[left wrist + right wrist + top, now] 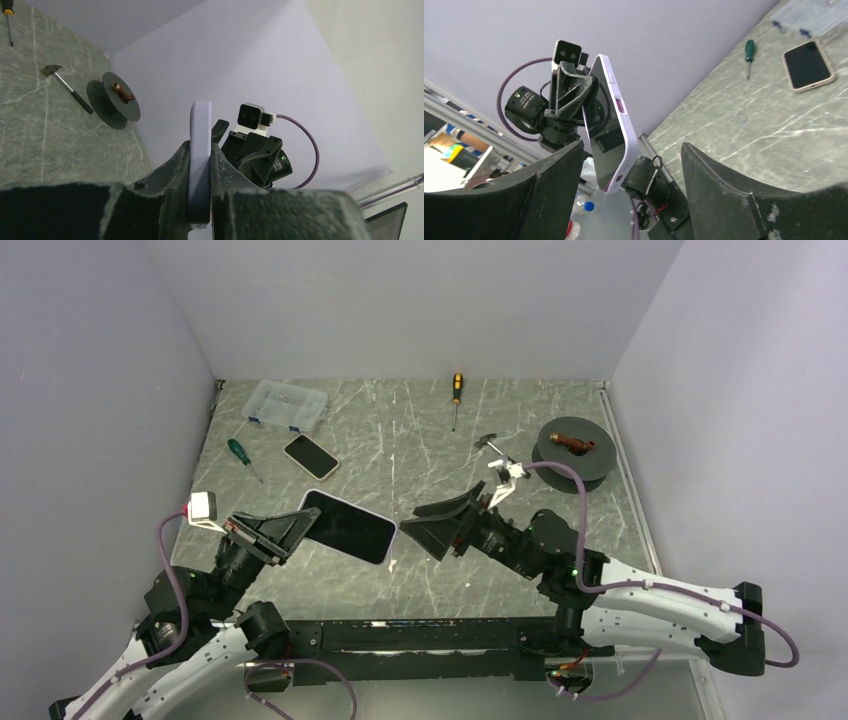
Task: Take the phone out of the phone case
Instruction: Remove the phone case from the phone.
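My left gripper (300,525) is shut on one end of a phone in a pale lilac case (350,526), held above the table with its dark screen up. In the left wrist view the case (201,150) stands edge-on between the jaws. My right gripper (432,530) is open and empty, just right of the phone's free end, not touching it. In the right wrist view the cased phone (611,125) hangs between my spread fingers (744,195), with the left arm behind it.
A second phone in a beige case (311,456) lies on the table at the back left, next to a green screwdriver (241,456) and a clear parts box (287,405). A yellow screwdriver (456,395), a small hammer (492,446) and a dark spool (570,450) lie at the back right.
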Action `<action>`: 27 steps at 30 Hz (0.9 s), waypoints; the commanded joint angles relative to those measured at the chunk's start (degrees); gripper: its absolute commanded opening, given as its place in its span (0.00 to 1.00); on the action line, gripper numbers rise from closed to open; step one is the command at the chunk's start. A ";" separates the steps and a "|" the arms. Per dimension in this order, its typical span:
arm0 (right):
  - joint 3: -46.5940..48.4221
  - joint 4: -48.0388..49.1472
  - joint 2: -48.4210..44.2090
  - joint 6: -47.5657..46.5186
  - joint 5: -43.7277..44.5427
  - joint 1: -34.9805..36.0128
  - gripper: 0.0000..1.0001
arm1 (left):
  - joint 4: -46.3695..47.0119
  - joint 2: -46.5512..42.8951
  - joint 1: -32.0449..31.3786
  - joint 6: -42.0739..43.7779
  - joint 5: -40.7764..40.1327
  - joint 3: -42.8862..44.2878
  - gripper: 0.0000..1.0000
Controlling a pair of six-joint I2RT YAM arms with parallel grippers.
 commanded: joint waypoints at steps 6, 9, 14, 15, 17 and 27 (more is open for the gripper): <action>5.48 6.22 7.38 10.69 -4.56 -0.36 0.71 | 11.37 -0.91 -0.22 3.43 3.01 0.32 0.00; 3.83 9.50 7.63 12.54 -5.53 -0.71 0.67 | 11.37 -0.98 -0.24 3.62 3.09 0.64 0.00; 2.52 13.38 7.90 14.48 -7.56 -1.38 0.56 | 11.37 -1.06 -0.24 3.46 3.11 0.52 0.00; 2.59 13.81 8.08 14.63 -8.26 -1.48 0.53 | 11.37 -1.02 -0.23 3.49 3.19 0.52 0.00; 2.83 14.20 8.75 15.01 -9.28 -1.70 0.49 | 11.37 -0.87 -0.17 3.45 3.22 0.80 0.00; 3.54 13.81 11.14 16.79 -11.50 -1.97 0.50 | 11.31 -0.93 -0.23 3.05 3.56 1.20 0.00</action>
